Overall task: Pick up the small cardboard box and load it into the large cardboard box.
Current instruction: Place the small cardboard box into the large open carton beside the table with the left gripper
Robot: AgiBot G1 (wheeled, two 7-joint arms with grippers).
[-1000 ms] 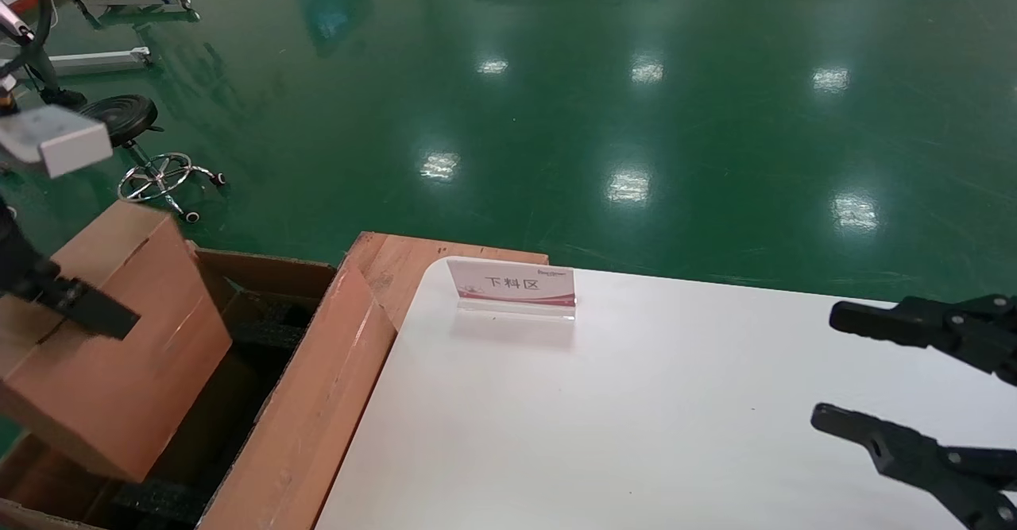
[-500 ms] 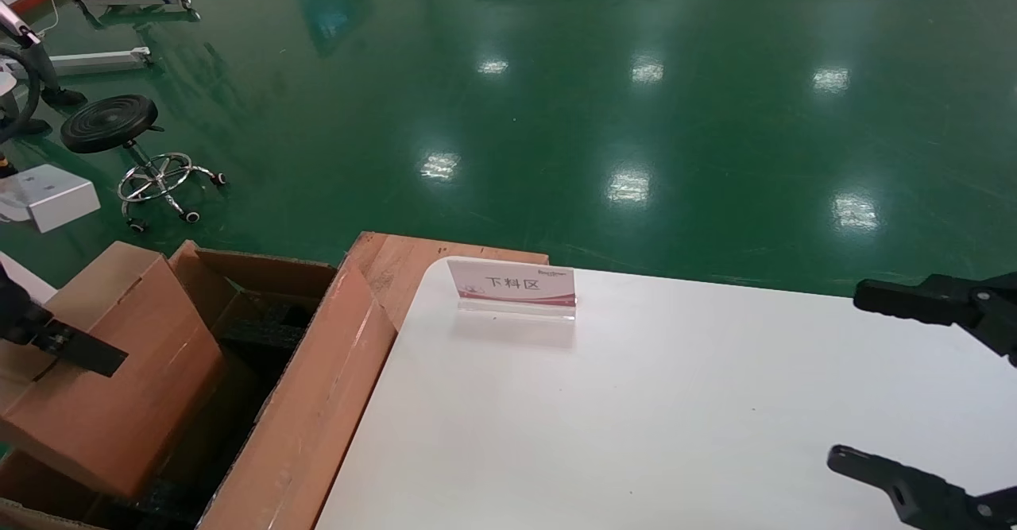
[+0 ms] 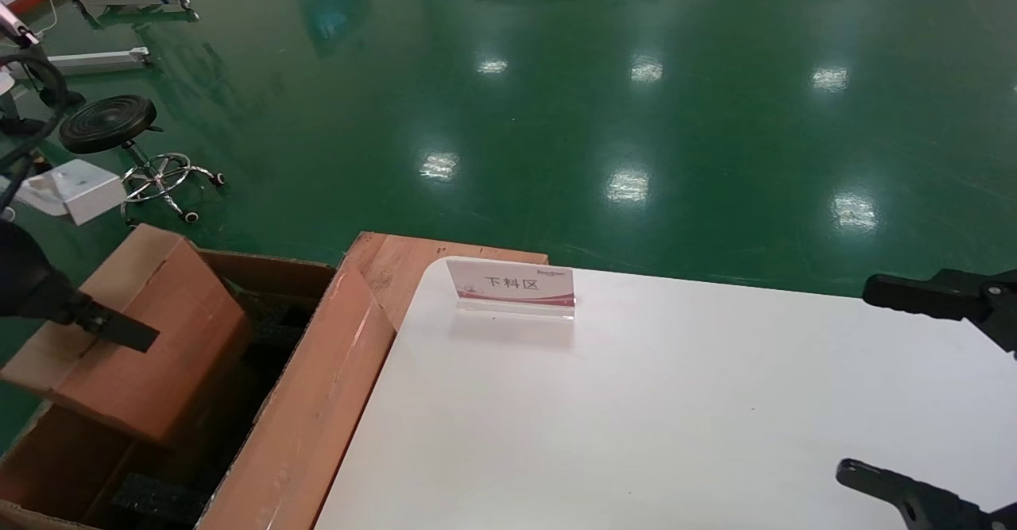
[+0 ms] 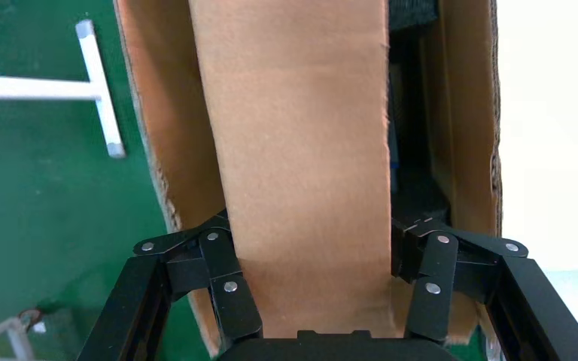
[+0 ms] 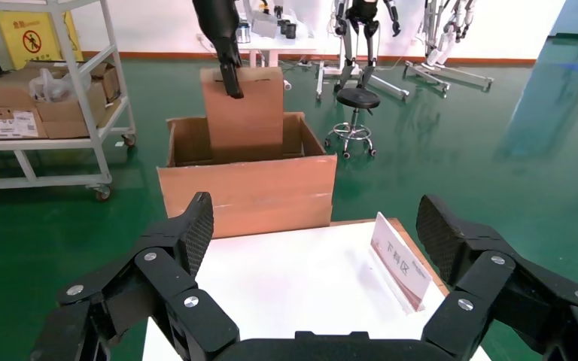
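My left gripper is shut on the small cardboard box, a plain reddish-brown carton. It holds the box tilted, with its lower part inside the open top of the large cardboard box, left of the table. Black foam lies at the large box's bottom. In the left wrist view the fingers clamp both sides of the small box, with the large box's wall beside it. The right wrist view shows the small box standing up out of the large box. My right gripper is open and empty over the table's right side.
A white table carries a small sign stand at its far left corner. A wooden board shows beside that corner. A black stool stands on the green floor beyond the large box. A shelf cart stands farther off.
The small box has shifted toward the table and tilted over the large box's opening. My right gripper has opened wider.
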